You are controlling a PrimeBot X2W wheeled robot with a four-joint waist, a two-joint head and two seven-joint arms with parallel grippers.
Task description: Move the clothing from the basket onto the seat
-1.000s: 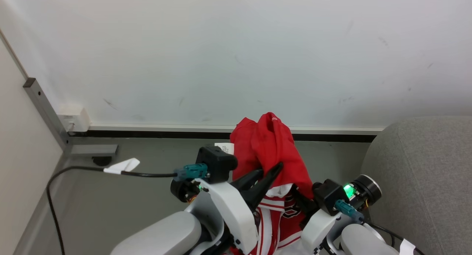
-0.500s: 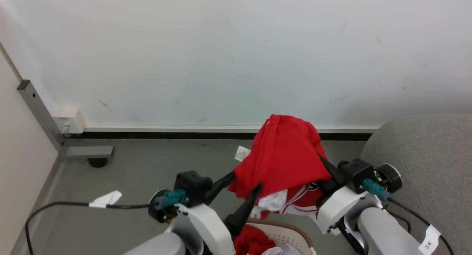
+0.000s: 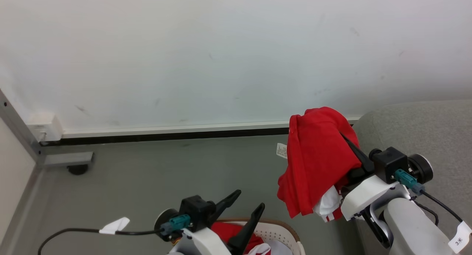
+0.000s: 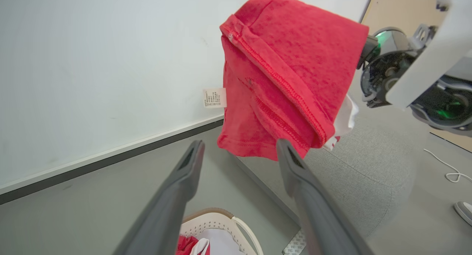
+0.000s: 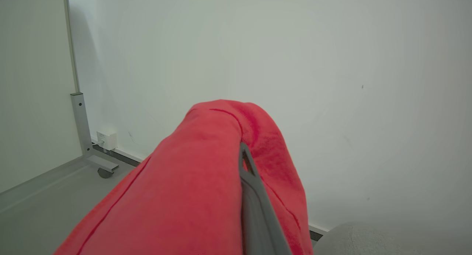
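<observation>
Head view | left jaws now off clothing (image 3: 317, 159) | clothing nearer seat (image 3: 424, 129)

We read "3米" on the white tag (image 3: 457, 241) fixed to a black cable (image 3: 440, 205). The white label (image 3: 281, 150) on the red garment (image 3: 317, 159) carries fine print too small for us to read.

Clothing (image 3: 317, 163) hangs just left of the seat (image 3: 424, 126)

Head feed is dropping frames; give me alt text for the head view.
The right gripper carries a red garment draped over it, raised beside the grey seat. The left gripper, jaws open, hovers above the basket, which holds more red clothing.
</observation>
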